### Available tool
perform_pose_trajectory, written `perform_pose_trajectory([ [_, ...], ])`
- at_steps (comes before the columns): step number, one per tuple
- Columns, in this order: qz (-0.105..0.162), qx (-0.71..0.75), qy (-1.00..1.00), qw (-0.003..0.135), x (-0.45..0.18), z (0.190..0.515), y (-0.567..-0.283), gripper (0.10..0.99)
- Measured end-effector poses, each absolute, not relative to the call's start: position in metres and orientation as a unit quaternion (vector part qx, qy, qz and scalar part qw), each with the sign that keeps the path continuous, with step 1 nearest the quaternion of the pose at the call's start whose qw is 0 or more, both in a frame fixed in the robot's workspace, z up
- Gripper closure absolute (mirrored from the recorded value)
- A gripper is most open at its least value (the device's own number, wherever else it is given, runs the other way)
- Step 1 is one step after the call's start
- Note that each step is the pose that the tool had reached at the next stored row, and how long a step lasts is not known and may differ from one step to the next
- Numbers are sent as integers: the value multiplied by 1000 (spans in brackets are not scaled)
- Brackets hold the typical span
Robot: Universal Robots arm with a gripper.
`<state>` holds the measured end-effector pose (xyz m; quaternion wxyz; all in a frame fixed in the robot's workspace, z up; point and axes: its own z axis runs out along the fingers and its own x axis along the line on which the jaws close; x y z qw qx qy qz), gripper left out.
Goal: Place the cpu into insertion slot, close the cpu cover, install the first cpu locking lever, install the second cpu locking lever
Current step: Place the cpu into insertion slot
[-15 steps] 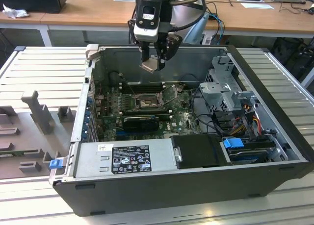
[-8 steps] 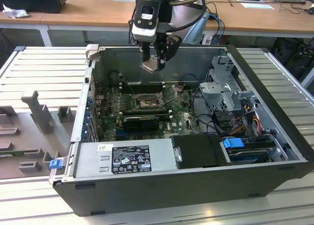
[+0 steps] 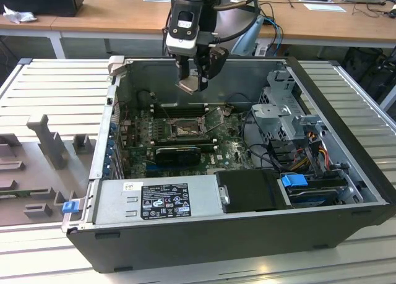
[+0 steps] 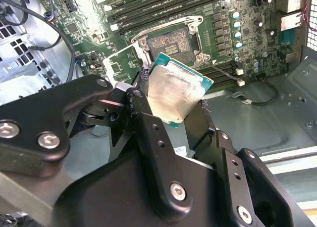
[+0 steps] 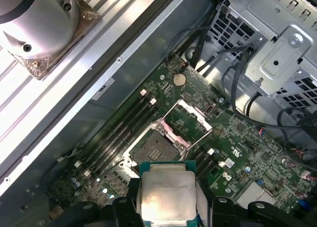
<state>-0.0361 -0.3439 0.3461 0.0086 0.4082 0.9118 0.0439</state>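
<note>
Gripper: we see it [image 3: 193, 83] hanging over the open case [image 3: 216, 242], close to the case's far wall in the exterior view. Its black fingers [image 5: 130, 193] are clamped on two opposite edges of the cpu.
Cpu: the pale square chip [image 3: 192, 85] is held in the air, well apart from the board [image 3: 234, 149]. In both wrist views its scuffed silver face [image 4: 176, 93] [image 5: 167, 195] is turned to the camera (a thin teal border shows along the free edges).
Slot: it [image 3: 184, 130] lies bare below the gripper, and we see its brownish contact field uncovered in both wrist views [image 4: 171, 43] [image 5: 154, 149].
Cover: the frame plate [image 5: 188, 119] is swung up off the slot, hinged at one edge, on the exterior view's right of the slot [image 3: 214, 119].
Room: the air straight above the slot is open. Long memory slots [image 5: 119, 133] run just beside the slot's rim. A black card [image 3: 176, 153] lies near the slot, toward the case's front wall.
Side: a metal drive cage [image 3: 286, 111] and cables [image 3: 309, 149] fill the exterior view's right of the case, apart from the slot.
</note>
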Motion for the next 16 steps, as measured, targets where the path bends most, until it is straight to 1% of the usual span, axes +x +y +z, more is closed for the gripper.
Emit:
perform_pose_trajectory([
  [16,44,446,894,10,-36,345,-344,553],
])
